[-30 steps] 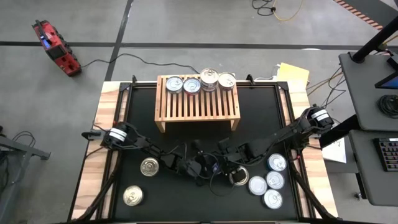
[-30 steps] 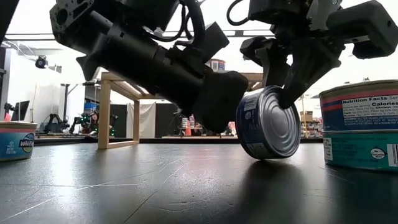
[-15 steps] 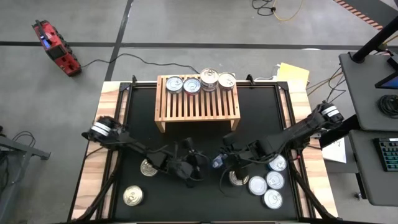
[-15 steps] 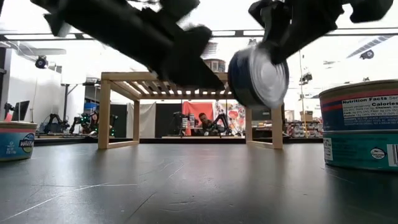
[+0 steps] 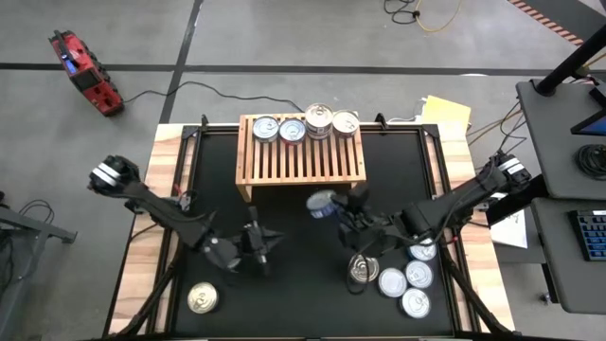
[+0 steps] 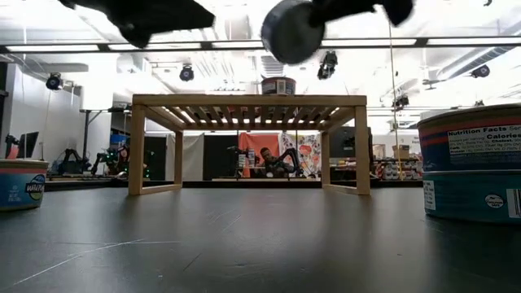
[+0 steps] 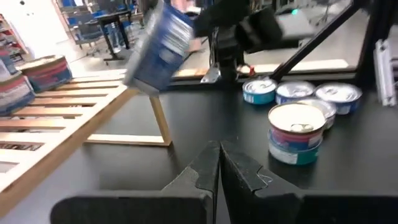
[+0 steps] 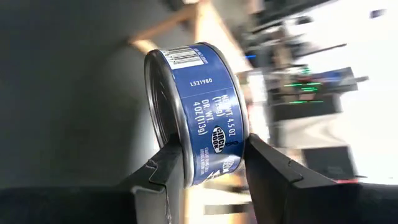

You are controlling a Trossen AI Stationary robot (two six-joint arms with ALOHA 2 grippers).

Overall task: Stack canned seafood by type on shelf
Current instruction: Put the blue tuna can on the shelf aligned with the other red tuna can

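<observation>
My right gripper (image 5: 329, 206) is shut on a blue-labelled tin (image 5: 320, 204), in the air just in front of the light-wood shelf (image 5: 301, 166). The tin also shows in the right wrist view (image 8: 208, 106) and high in the low view (image 6: 291, 28). Several silver-lidded tins (image 5: 305, 126) stand along the shelf's far edge. My left gripper (image 5: 264, 240) is shut and empty (image 7: 219, 152), over the mat to the left of the held tin. My right gripper pinches the blue tin between its two fingers, one finger (image 8: 169, 167) on the silver flat end (image 8: 163, 134) and the other (image 8: 268, 167) on the opposite end. The tin is lifted clear of the table, on its side, its label wall facing the wrist camera.
Several tins (image 5: 409, 278) sit on the black mat at the near right, one of them a stack of two (image 7: 296, 132). A gold-lidded tin (image 5: 202, 298) sits at the near left. The mat in front of the shelf is bare (image 5: 303, 284).
My right gripper has lifted the blue tin from where it stood on its edge on the mat, carrying it up and toward the far edge, close to the shelf. My left gripper has drawn back toward the table's left edge and risen.
</observation>
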